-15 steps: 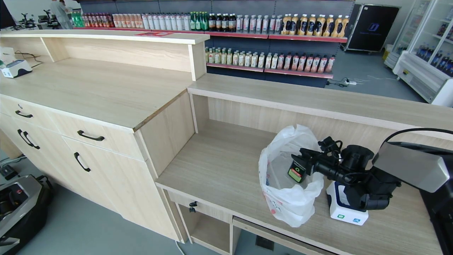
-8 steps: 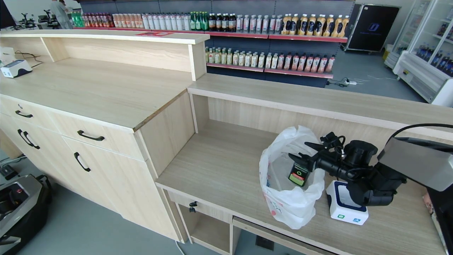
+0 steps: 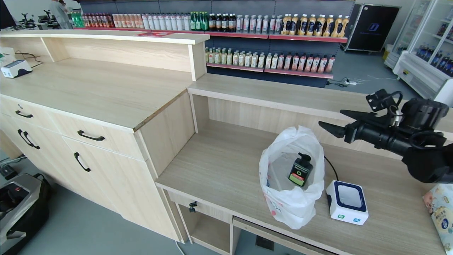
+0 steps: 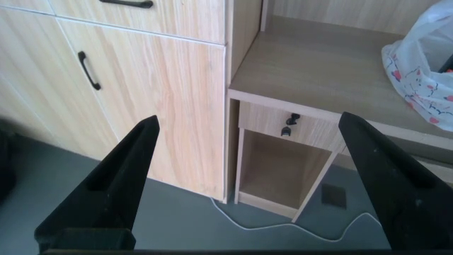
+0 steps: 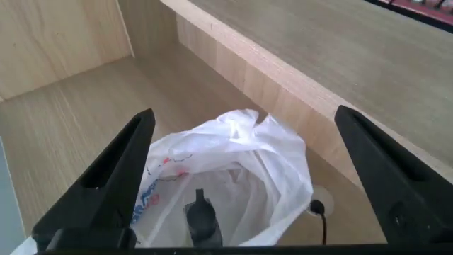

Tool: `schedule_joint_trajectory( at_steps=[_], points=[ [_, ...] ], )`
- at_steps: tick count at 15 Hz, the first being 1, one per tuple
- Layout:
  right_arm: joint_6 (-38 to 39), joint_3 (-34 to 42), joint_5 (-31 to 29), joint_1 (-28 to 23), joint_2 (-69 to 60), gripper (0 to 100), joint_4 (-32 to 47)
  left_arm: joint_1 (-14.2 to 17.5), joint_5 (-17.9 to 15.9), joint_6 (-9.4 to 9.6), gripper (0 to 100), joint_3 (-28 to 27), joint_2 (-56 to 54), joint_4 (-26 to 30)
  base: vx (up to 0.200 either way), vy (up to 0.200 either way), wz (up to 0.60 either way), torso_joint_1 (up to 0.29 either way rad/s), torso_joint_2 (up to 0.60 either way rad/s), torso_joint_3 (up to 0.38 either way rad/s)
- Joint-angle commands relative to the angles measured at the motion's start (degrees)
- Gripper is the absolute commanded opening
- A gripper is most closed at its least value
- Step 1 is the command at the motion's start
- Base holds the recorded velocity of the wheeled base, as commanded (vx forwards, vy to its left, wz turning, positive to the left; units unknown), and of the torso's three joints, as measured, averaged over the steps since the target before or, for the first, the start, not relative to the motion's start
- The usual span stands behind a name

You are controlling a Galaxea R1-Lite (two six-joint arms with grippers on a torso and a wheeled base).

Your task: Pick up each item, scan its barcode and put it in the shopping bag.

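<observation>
Change: right gripper [image 3: 332, 118], gripping the pump bottle [image 3: 300, 172] inside the shopping bag [image 3: 288, 209] a second ago, is now lifted clear, jaws spread, empty | bottle: upright in bag, just beside scanner [image 3: 347, 202] | left gripper [image 4: 244, 180]: jaws wide, empty, high by the cabinet [image 4: 141, 85] | judgement: item bagged; patterned pack [image 3: 440, 216] at right edge of the counter [image 3: 219, 166] likely next.

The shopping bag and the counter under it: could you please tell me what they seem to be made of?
Shopping bag: thin white plastic film, slightly glossy; it crumples in soft folds and light passes through its walls.
Counter: pale wood-grain board, matte; the even grain suggests laminate rather than solid wood, but I cannot be sure.
</observation>
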Motion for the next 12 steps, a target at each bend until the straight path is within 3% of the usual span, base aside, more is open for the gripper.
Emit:
schedule_joint_trajectory(
  at_steps=[1, 3, 7, 9, 12],
  points=[
    [-8.7, 7.3, -0.6, -11.8, -17.9, 100, 13.0, 0.0, 0.0, 0.08, 100, 0.0, 0.1, 0.0, 0.0, 0.0, -0.6, 0.007, 0.0, 0.002],
    [-11.8, 4.2, -2.0, -18.7, -21.4, 100, 23.3, 0.0, 0.0, 0.08, 100, 0.0, 0.1, 0.0, 0.0, 0.0, -0.6, -0.005, 0.0, 0.002],
    [-3.8, -7.2, -17.6, -23.5, -19.1, 100, 43.4, 0.0, 0.0, 0.08, 100, 0.0, 0.1, 0.0, 0.0, 0.0, -0.6, 0.006, 0.0, 0.0],
    [-1.6, -8.5, -17.8, -25.7, -13.3, 100, 44.9, 0.0, -0.1, -0.01, 100, 0.0, 0.1, 0.0, 0.0, 0.0, 0.0, 0.0, 0.0, 0.0],
    [-1.7, -11.0, -17.7, -24.9, -4.3, 100, 44.7, 0.0, 0.0, -0.01, 100, 0.0, 0.1, 0.0, 0.0, 0.0, 0.0, 0.0, 0.0, 0.0]
  ],
)
